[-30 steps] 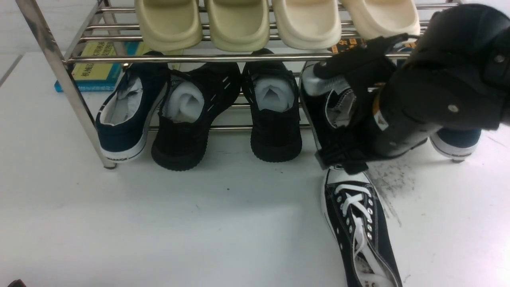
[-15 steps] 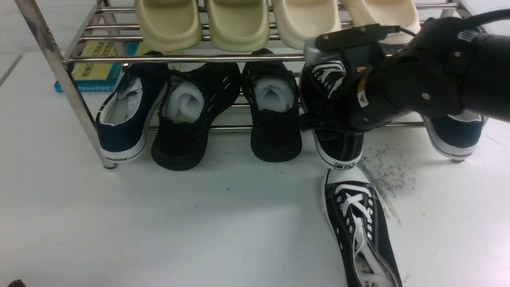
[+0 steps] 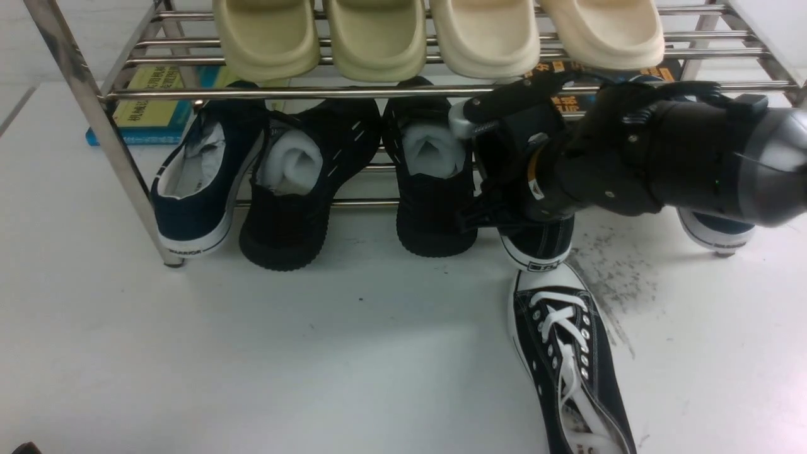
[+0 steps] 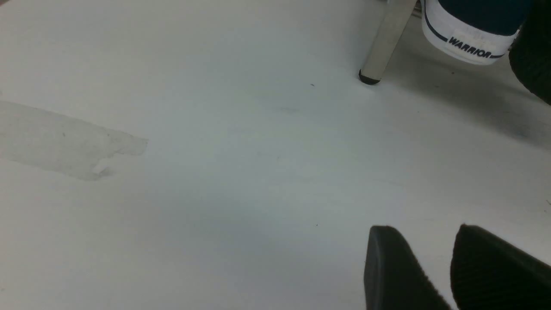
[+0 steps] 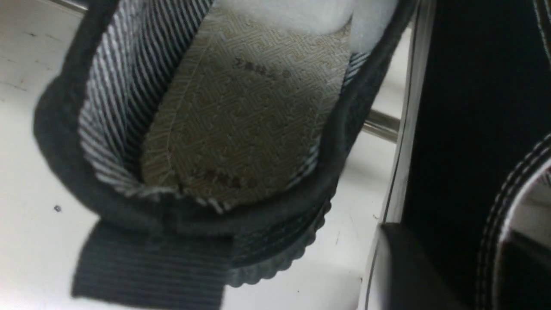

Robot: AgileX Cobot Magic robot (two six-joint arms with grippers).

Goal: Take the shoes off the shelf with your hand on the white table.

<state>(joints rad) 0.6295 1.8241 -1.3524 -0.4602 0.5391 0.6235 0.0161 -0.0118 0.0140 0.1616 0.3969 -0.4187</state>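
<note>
Well, from the front, the right pincer (image 3: 482,170) reaches under the top row of the shiny shelf (image 3: 94,126). It sits right at one black sneaker (image 3: 539,243), which stands on the bottom row with its heel poking out toward the camera. The pincer covers the sneaker's open top, and I cannot tell if it squeezes the sneaker or not. The other sneaker (image 3: 567,353) lies flat on the white surface (image 3: 284,353), its toe just beside that heel, next to some dark scuff marks (image 3: 621,284). An all-black shoe (image 3: 435,183) stuffed with white paper stands just to the left on the same row. From the left wrist, the left pincer (image 4: 434,254) is over the bare surface, its fingers a little apart with nothing between them. From the right wrist, the all-black shoe (image 5: 206,129) fills most of the view, and the black sneaker's cloth side (image 5: 465,129) with white stitches is right beside it.
</note>
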